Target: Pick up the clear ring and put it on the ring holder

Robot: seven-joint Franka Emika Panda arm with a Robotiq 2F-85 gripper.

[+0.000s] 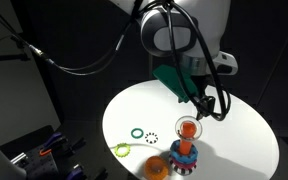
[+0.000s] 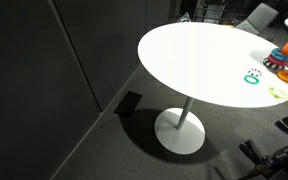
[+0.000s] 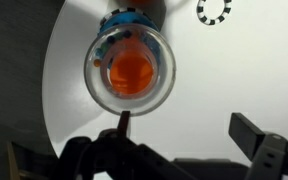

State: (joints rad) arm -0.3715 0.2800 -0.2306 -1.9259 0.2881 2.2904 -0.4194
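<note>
White round table (image 3: 69,100), wrist view. Gripper (image 3: 184,128): jaws wide apart, clamping nothing. At 12 o'clock, the small see-through plastic clear ring (image 3: 96,90) lies centred over the orange-pegged ring holder (image 1: 184,157). Risk: the near fingertip at its rim may drag it off.

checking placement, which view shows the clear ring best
The wrist view: the clear ring is large, seen from above, its rim circling the orange ring holder. In an exterior view it is a small faint loop; in an exterior view the ring holder sits at the edge, ring indiscernible.
</note>
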